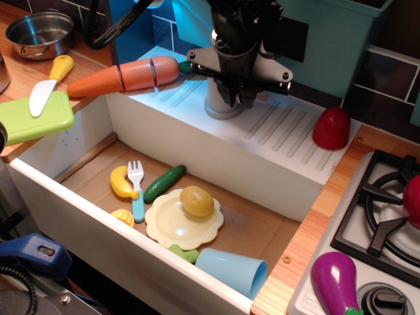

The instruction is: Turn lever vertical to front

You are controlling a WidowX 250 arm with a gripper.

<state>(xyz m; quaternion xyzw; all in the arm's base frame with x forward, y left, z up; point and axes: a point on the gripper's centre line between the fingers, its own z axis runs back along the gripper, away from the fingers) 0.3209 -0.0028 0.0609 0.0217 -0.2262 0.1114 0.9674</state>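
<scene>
The lever (218,107) is a light grey toy faucet on the white ribbed drainboard (289,131) behind the sink. Only its round base and the lower post show. My black gripper (239,98) hangs right over and in front of it, fingers pointing down, and hides the post top and the short arm. The fingers sit close around where the arm is. I cannot tell whether they clamp it.
An orange carrot (125,75) lies left of the faucet and a red piece (331,128) lies to its right. The sink (85,141) holds a yellow plate, a fork, a cucumber and a blue cup (233,270). A teal bin (335,36) stands behind the faucet. The stove (380,216) is at the right.
</scene>
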